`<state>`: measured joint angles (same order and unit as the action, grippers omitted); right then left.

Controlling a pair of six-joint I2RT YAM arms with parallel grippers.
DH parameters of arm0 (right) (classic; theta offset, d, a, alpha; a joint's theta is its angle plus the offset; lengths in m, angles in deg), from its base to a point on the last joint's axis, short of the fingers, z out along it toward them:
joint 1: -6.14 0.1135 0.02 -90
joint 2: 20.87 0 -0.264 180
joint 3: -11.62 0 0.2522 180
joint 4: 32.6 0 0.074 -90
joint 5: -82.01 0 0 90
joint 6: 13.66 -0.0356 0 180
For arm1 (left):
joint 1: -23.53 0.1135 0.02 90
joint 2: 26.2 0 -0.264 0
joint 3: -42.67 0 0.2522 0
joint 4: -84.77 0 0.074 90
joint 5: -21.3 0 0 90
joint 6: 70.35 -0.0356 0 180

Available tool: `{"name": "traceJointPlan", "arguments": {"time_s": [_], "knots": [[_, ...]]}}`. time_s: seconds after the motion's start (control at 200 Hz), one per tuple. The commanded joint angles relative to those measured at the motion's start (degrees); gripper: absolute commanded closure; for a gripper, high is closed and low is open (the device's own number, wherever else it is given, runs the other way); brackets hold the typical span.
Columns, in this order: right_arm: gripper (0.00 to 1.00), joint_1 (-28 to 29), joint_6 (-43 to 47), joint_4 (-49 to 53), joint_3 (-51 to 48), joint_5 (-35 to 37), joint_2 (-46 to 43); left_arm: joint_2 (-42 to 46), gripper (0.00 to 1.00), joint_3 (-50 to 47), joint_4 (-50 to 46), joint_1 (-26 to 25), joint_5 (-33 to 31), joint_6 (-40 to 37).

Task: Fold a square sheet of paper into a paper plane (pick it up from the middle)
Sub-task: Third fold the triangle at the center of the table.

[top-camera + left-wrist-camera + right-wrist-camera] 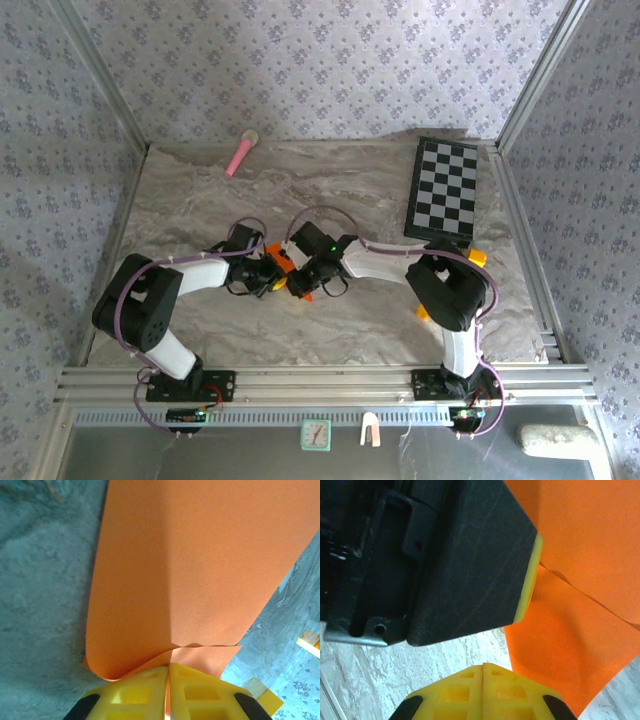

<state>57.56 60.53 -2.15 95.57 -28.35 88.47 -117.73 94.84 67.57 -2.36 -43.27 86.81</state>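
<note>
The table is a grey marbled slab boxed in by flowered purple wallpaper and aluminium rails. From overhead I have a checkerboard (443, 190) at the far right corner and a pink stick (241, 153) lying against the far edge, both well apart from the arms.

Both arms reach inward and meet near the middle of the table. The orange sheet of paper (278, 255) sits right there between the two wrists, mostly covered by them in the overhead view.

On my left wrist camera the left claw (168, 667) is clenched. Its yellow fingers (130, 692) are pressed together on the near edge of the sheet of paper (200, 570), with a sliver of orange showing in the seam between them. The sheet rises away from the fingers in a broad curve, and a second layer of it peeks out underneath at the right.

On my right wrist camera the right claw (483, 666) is also clenched, finger against finger, with nothing orange between them. The sheet of paper (590, 540) lies just beside it on the right, a crease line running across it. The black body of the left claw (460, 565) looms close in front.
</note>
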Motion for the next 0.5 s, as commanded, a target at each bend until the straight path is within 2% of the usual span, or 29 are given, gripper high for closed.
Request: {"name": "traceJointPlan", "arguments": {"time_s": [0.0, 0.495], "knots": [[0.96, 0.7, 0.9, 3.0, 1.4, 0.9, 1.6, -2.3, 0.89, -0.5, -5.1, -0.1, -3.0, 0.4], [0.97, 0.5, 0.6, 4.6, 1.7, 4.5, 2.8, -2.5, 0.89, -0.7, -5.6, 0.1, -3.1, -0.2]]}}
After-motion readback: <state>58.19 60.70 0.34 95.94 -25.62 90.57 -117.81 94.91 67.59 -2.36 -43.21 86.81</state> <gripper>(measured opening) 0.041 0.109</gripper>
